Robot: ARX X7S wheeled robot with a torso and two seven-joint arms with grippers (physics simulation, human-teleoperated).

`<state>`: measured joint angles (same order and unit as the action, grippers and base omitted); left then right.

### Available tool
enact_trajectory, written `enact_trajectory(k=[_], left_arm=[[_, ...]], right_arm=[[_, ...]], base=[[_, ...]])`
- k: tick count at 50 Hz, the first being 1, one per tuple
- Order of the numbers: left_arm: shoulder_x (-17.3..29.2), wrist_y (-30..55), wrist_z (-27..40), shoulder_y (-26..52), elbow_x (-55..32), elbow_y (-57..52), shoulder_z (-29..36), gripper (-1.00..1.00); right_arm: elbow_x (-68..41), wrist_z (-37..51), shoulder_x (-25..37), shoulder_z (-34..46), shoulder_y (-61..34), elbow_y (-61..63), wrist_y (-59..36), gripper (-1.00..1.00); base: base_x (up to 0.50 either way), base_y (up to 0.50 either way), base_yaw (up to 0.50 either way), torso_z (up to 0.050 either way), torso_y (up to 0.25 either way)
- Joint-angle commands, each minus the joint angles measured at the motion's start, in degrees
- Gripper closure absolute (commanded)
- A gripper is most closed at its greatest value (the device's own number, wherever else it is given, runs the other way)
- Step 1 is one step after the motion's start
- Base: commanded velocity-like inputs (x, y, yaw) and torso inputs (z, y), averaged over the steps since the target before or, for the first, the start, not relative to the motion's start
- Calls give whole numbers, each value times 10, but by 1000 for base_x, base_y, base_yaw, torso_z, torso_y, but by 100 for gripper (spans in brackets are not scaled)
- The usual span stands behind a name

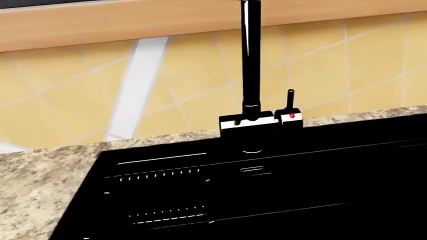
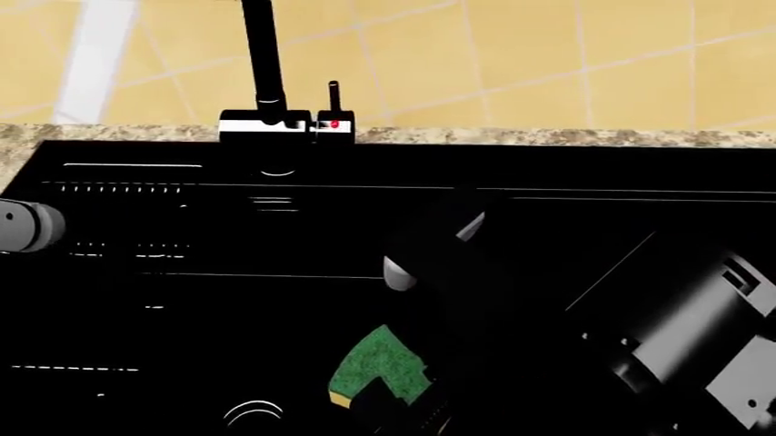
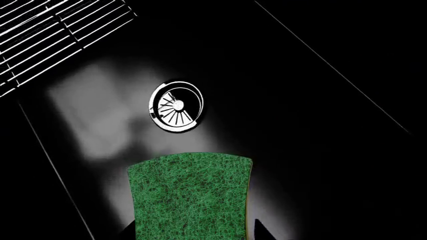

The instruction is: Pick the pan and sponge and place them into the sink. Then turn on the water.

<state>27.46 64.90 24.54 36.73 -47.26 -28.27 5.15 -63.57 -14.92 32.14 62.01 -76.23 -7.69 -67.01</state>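
Note:
The sponge (image 3: 190,200), green top and thin yellow edge, hangs between my right gripper's (image 3: 193,232) dark fingertips, which are shut on its sides. It is above the black sink (image 3: 320,125), close to the round drain (image 3: 177,106). In the head view the sponge (image 2: 376,363) sits low in the middle with the right gripper (image 2: 391,401) above it. The tall black faucet (image 2: 263,54) stands at the sink's back rim (image 2: 546,173). No water shows. The pan cannot be made out against the black basin. My left gripper's fingers do not show.
The faucet (image 1: 251,60) has a white base with a red-dotted lever (image 1: 290,116). Speckled stone counter (image 1: 40,170) borders the sink on the left and back, under a yellow tiled wall (image 1: 180,75). The right arm's grey body (image 2: 679,345) fills the lower right; a left arm part (image 2: 24,225) is at the left edge.

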Motion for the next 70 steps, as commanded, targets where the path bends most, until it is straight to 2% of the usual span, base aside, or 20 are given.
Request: enact_trajectory(k=[1,17,28,48,70], left_arm=[[2,-3,1,-3,-3,0,-1,-100],[2,-7,2,-4,-4,1,2,-100],[6,-11,-1,-6,-5,3,3,-100],[10,-17,0,-10,-9,3,1,-100],[12,-24,2,-15,-11,5,2,-100]], right_arm=[[8,-9,-5,13,8,-5,1,100],[37,-27,-37,46,39,-36,30,100],[48,-19,-47,59,64,-71,35,100],[33,0,-26,74,112,-68,12,100],[56,-7,-33,91,128,-128,27,100]], base=[[0,227,0,0,0],[0,225,0,0,0],[0,3,0,0,0],[0,0,0,0,0],[0,0,0,0,0]])
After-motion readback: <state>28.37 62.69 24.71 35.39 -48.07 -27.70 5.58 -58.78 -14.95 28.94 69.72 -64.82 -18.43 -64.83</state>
